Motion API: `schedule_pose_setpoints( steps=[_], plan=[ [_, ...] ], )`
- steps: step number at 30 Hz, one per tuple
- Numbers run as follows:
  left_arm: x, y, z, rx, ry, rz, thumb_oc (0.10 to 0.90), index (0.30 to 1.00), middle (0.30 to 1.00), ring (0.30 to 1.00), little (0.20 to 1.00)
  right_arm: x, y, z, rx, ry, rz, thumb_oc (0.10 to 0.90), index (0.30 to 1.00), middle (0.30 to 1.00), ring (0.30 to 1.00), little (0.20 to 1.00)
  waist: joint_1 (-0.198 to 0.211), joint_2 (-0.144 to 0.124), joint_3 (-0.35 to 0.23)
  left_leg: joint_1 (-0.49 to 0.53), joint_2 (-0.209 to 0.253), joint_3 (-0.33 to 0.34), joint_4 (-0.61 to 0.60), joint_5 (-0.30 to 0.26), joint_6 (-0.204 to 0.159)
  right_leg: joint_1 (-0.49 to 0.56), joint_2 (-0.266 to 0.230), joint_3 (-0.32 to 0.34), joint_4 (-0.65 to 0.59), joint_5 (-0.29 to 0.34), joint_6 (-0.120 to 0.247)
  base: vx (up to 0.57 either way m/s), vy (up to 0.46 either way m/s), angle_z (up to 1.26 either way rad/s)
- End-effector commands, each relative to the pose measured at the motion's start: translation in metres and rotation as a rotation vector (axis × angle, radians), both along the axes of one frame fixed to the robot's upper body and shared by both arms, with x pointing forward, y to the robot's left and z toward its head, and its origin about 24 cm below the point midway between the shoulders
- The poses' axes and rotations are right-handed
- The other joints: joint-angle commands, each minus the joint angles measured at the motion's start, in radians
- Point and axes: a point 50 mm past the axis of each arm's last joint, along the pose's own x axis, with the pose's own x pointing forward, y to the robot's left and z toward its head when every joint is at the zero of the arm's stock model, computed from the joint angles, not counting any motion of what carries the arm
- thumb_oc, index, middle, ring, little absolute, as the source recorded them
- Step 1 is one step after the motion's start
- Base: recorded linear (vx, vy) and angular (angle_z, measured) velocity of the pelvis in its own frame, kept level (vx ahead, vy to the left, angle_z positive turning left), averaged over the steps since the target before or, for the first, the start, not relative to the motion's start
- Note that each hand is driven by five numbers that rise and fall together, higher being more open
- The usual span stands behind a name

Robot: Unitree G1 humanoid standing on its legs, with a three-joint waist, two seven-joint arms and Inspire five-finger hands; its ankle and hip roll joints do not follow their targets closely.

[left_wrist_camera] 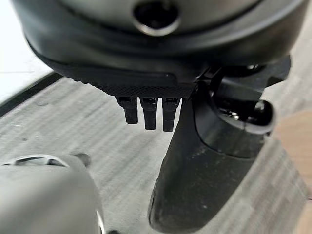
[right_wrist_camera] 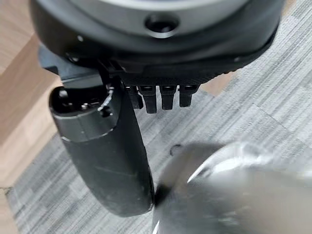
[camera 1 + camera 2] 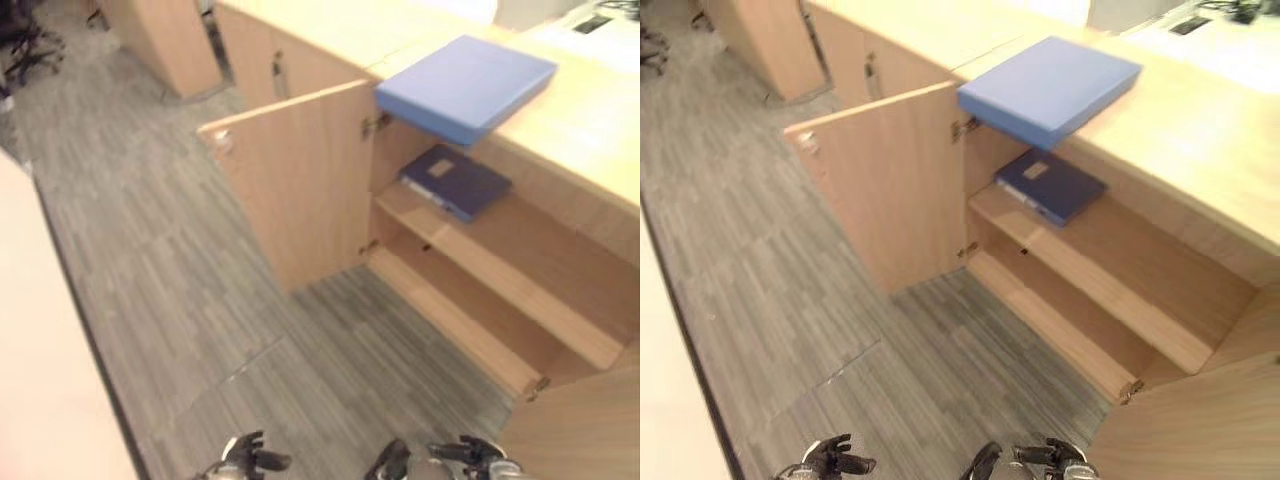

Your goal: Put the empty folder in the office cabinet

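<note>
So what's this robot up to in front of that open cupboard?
Nothing is being handled right now. A light blue folder lies on top of the wooden cabinet, jutting over its edge. The cabinet door stands open, and a dark blue folder lies on the upper shelf. The left robot hand and right robot hand hang low, open, holding nothing.
</note>
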Motion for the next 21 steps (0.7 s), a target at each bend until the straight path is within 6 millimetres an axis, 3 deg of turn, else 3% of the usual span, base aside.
schedule_pose_setpoints(
  steps=[1,2,5,6,9,13,14,21],
  plan=[
    [0.018,0.009,0.008,0.038,-0.060,-0.012,0.800,0.900,0.900,0.900,0.900,-0.030,-0.021,-0.002,-0.064,0.116,-0.020,0.800,0.900,0.900,0.900,0.900,0.027,-0.020,0.038,-0.012,-0.082,0.035,-0.163,0.005,0.100,0.002,-0.044,0.026,-0.055,0.045,0.114,0.10,-0.047,-0.43],
    [-0.004,0.010,0.001,0.028,0.006,0.042,0.800,0.900,0.900,0.900,0.900,-0.027,-0.029,0.001,-0.081,0.116,-0.026,0.800,0.900,0.900,0.900,0.900,0.047,-0.037,0.038,-0.074,-0.082,0.003,-0.186,-0.028,0.107,0.025,-0.046,0.060,-0.078,0.046,0.117,0.07,0.009,-0.31],
    [-0.020,0.011,-0.003,0.010,0.045,0.087,0.800,0.900,0.900,0.900,0.900,-0.025,-0.032,0.002,-0.092,0.116,-0.017,0.800,0.900,0.900,0.900,0.900,0.064,-0.044,0.044,-0.117,-0.080,-0.042,-0.243,-0.023,0.099,0.043,-0.044,0.102,-0.091,0.046,0.115,0.06,0.028,-0.58],
    [-0.033,0.011,-0.006,-0.001,0.076,0.126,0.800,0.900,0.900,0.900,0.900,-0.025,-0.033,0.002,-0.096,0.122,-0.004,0.800,0.900,0.900,0.900,0.900,0.082,-0.041,0.047,-0.129,-0.082,-0.103,-0.348,0.024,0.080,0.064,-0.034,0.141,-0.105,0.046,0.117,0.11,0.064,-0.46],
    [-0.045,0.011,-0.008,-0.016,0.093,0.178,0.800,0.900,0.900,0.900,0.900,-0.032,-0.036,0.002,-0.115,0.158,0.045,0.800,0.900,0.900,0.900,0.900,0.130,-0.019,0.053,-0.187,-0.097,-0.271,-0.523,0.169,0.053,0.120,0.012,0.219,-0.145,0.038,0.115,0.18,0.067,-1.11],
    [-0.042,0.009,-0.007,-0.022,0.080,0.149,0.800,0.900,0.900,0.900,0.900,-0.040,-0.040,0.002,-0.135,0.212,0.111,0.800,0.900,0.900,0.900,0.900,0.170,0.001,0.048,-0.213,-0.143,-0.411,-0.598,0.190,0.038,0.162,0.056,0.297,-0.166,0.028,0.121,0.23,0.125,-0.69],
    [-0.045,0.010,-0.008,-0.012,0.100,0.095,0.800,0.900,0.900,0.900,0.900,-0.046,-0.045,0.002,-0.141,0.235,0.093,0.800,0.900,0.900,0.900,0.900,0.179,0.014,0.010,-0.203,-0.165,-0.456,-0.598,0.201,0.040,0.190,0.064,0.331,-0.203,0.046,0.135,0.38,0.316,-1.17],
    [-0.035,0.015,-0.005,0.032,0.088,-0.002,0.800,0.900,0.900,0.900,0.900,-0.052,-0.041,0.000,-0.118,0.245,0.057,0.800,0.900,0.900,0.900,0.900,0.154,-0.001,-0.044,-0.157,-0.231,-0.393,-0.598,0.150,0.087,0.226,0.004,0.360,-0.262,0.089,0.189,0.25,0.255,-0.27]
  ],
)
